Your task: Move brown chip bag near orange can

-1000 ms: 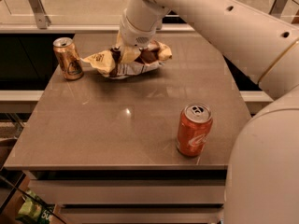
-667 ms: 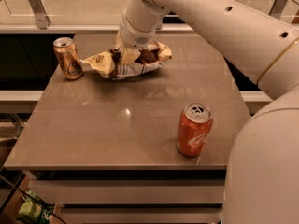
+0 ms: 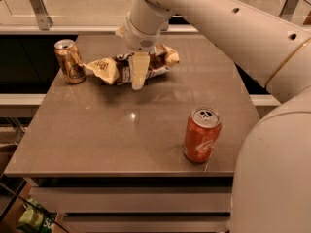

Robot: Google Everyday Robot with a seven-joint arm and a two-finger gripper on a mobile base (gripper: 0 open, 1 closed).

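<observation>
The brown chip bag (image 3: 158, 62) lies crinkled on the far part of the table, its cream left end (image 3: 103, 69) close to the orange can (image 3: 69, 61), which stands upright at the far left. My gripper (image 3: 141, 75) reaches down from the white arm (image 3: 204, 13) over the middle of the bag. One pale finger (image 3: 138, 71) hangs in front of the bag and stands away from it; the other shows partly behind the wrist, at its left. The jaws look open around the bag, which rests on the table.
A deeper red-orange can (image 3: 201, 135) with white script stands near the table's front right. The brown table (image 3: 112, 140) has a front edge near the bottom. A railing and ledge (image 3: 58, 28) run behind it. My white body (image 3: 277, 169) fills the right side.
The near finger has swung out in front of the bag and now shows pale against it. The bag and both cans have not moved.
</observation>
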